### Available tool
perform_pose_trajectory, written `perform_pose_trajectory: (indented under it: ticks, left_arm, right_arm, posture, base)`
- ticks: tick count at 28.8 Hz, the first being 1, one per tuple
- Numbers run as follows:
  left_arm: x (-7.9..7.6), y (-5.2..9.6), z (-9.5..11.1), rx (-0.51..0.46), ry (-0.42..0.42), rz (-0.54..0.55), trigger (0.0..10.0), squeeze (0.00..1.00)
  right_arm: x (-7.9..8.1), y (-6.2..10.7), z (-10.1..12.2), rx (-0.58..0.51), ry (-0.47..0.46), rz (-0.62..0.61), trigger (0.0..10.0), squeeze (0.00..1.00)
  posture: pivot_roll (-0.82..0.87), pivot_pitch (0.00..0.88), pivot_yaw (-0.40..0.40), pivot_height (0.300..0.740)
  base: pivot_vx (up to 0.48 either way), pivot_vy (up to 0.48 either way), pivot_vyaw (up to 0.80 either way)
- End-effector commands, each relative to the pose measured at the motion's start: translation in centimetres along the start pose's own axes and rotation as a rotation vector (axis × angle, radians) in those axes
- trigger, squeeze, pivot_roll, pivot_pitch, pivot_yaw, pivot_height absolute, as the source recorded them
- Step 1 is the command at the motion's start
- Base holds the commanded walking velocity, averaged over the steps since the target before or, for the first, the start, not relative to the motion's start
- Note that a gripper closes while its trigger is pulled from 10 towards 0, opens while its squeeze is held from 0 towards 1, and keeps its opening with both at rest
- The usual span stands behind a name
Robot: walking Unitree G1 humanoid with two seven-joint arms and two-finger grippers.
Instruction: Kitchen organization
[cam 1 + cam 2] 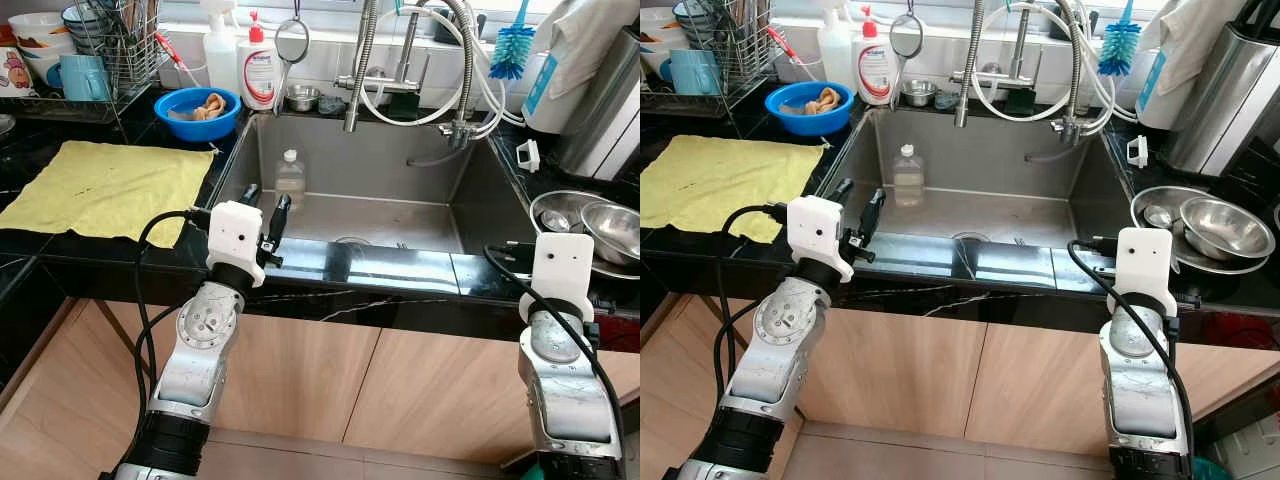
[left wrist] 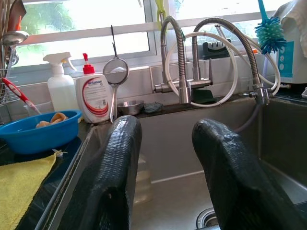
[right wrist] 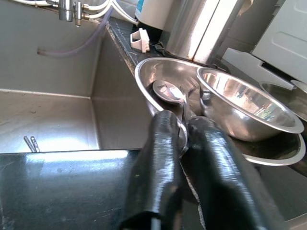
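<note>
Left wrist view has the left gripper [image 2: 165, 187] spread wide over the sink's [image 1: 400, 165] front-left edge, aimed at the small plastic bottle [image 1: 290, 178] by its left wall. Right gripper [image 3: 184, 158] is pinched together near the steel bowls [image 3: 240, 103]; it could clip them.

Head stereo overlooking sink [image 1: 380, 190], wrist views near its rim
</note>
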State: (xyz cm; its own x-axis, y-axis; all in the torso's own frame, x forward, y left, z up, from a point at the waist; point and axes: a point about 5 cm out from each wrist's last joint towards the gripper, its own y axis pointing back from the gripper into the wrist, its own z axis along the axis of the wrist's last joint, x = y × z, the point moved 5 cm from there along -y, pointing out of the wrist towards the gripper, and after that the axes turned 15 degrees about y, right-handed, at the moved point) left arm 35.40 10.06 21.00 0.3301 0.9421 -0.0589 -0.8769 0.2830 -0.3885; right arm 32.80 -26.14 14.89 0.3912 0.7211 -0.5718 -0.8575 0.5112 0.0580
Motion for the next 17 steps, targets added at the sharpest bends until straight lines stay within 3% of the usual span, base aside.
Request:
perform_pose_trajectory:
  ticks: [1,17]
  left_arm:
    - [-0.3,-0.2,0.2,-0.005,-0.013,-0.013,10.0,0.0]
    - [-0.2,-0.2,0.3,-0.01,-0.022,-0.004,10.0,0.0]
  right_arm:
    - [-0.4,-0.1,0.1,-0.002,-0.021,-0.011,0.0,0.0]
    - [-1.7,-0.1,2.2,-0.087,-0.045,-0.075,0.0,0.0]
  posture:
    - [0.03,0.0,-0.052,0.74]
    - [0.03,0.0,-0.058,0.74]
  base:
    - [0.0,0.0,0.0]
    - [0.0,0.0,0.0]
